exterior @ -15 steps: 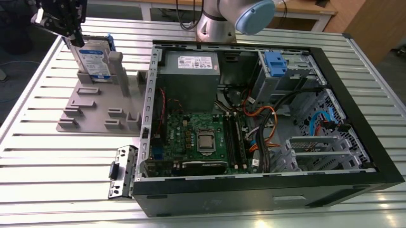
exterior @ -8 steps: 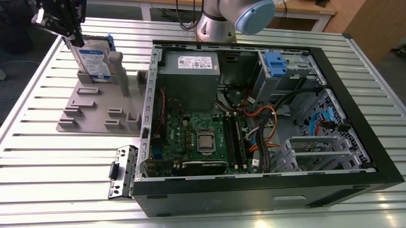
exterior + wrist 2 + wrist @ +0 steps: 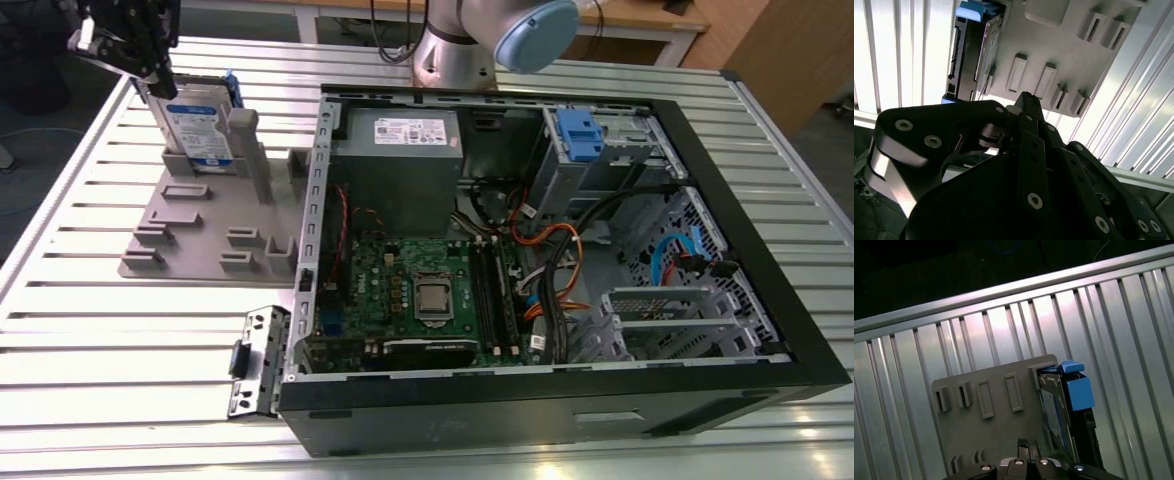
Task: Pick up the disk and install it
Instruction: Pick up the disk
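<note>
The flat rectangular silver metal disk point(image 3: 198, 115) with a white-and-blue label and blue plastic side rails stands upright on its edge in a slot at the far end of a grey plastic fixture plate point(image 3: 200, 235). The plate lies flat on the slatted aluminium counter point(image 3: 80, 330), at the exterior view's left of a black open computer case point(image 3: 561, 400). The black gripper point(image 3: 163, 88) hangs over that end of the plate, pointing down with a slight tilt, its tip level with the upper corner of the disk in the exterior view. In the second wrist view the gripper point(image 3: 1026, 97) looks down on the plate point(image 3: 1074, 55), and its tip sits over the grey raised slots just beside the disk point(image 3: 971, 50), not around it. The first wrist view shows the gripper point(image 3: 1024, 442) low over the plate point(image 3: 989, 435), with the disk point(image 3: 1054, 415) to one side. The dark fingers point(image 3: 1030, 130) appear drawn together tip to tip, gripping nothing. The silver base of the arm point(image 3: 461, 45), with a blue-capped joint, rises at the far edge of the counter behind the case. Inside the case lie a green motherboard point(image 3: 414, 290), a grey power supply box point(image 3: 400, 170) with a white sticker, and a grey metal drive cage point(image 3: 587, 165) with a blue plastic tab.
</note>
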Robot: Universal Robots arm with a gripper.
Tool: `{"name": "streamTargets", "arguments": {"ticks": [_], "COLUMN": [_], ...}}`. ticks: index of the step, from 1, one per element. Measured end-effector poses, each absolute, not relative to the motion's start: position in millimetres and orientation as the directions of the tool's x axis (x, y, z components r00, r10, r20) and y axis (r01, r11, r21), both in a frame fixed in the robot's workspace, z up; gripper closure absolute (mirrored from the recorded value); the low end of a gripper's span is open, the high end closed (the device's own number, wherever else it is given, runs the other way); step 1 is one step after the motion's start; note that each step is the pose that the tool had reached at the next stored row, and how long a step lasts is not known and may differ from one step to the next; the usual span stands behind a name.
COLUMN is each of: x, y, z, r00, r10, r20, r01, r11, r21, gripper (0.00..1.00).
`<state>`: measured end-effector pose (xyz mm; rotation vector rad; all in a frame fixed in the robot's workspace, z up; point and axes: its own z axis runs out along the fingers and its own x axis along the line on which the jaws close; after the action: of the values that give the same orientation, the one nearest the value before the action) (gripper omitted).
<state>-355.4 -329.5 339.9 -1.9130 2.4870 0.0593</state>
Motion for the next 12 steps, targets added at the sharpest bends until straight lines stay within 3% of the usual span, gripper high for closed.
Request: {"name": "streamTargets", "arguments": {"ticks": [12], "x": [-355.4], "y": [-329.5], "z": [339.9], "r00": [-0.199], "r10": [-0.98], "r20": [-0.026], "r01": [-0.98], "r11": [0.199], "r21": [0.028], "gripper": [0.9]}}
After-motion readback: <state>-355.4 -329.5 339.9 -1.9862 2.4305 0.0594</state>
